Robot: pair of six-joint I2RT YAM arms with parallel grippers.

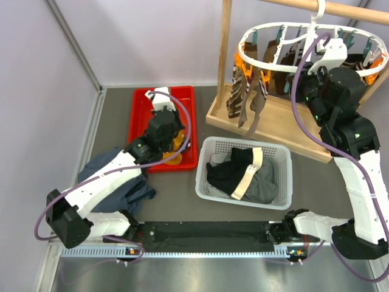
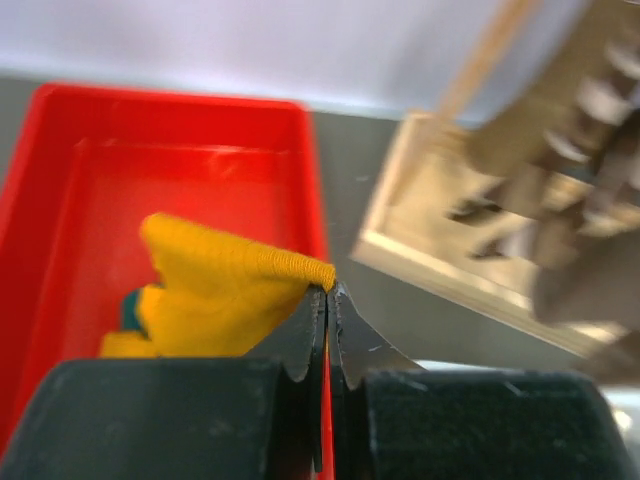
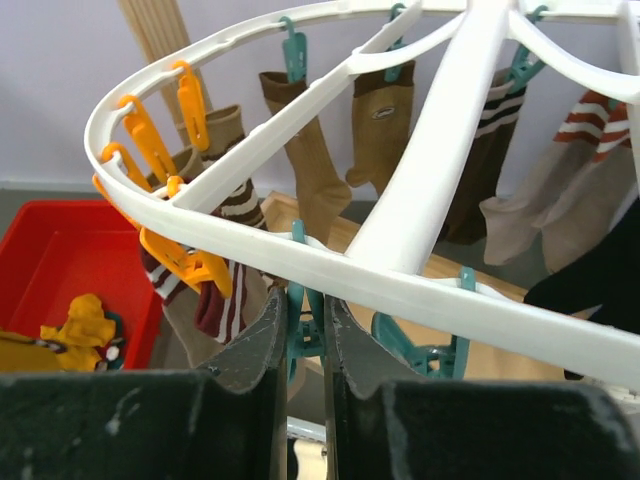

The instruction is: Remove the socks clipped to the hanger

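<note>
Wrist views reveal left tool (image 2: 327, 292) pinching mustard sock (image 2: 215, 285), right tool (image 3: 305, 302) clamping teal clip (image 3: 304, 336)

Pale lilac walls (image 1: 152, 36), dark grey tabletop (image 1: 176, 198)

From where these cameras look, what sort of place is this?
Likely a robotics lab bench staged as a laundry corner: robot arms, left and right, bolted to a grey table, bare partition walls, and a white clip hanger of socks on a wooden rack.
</note>
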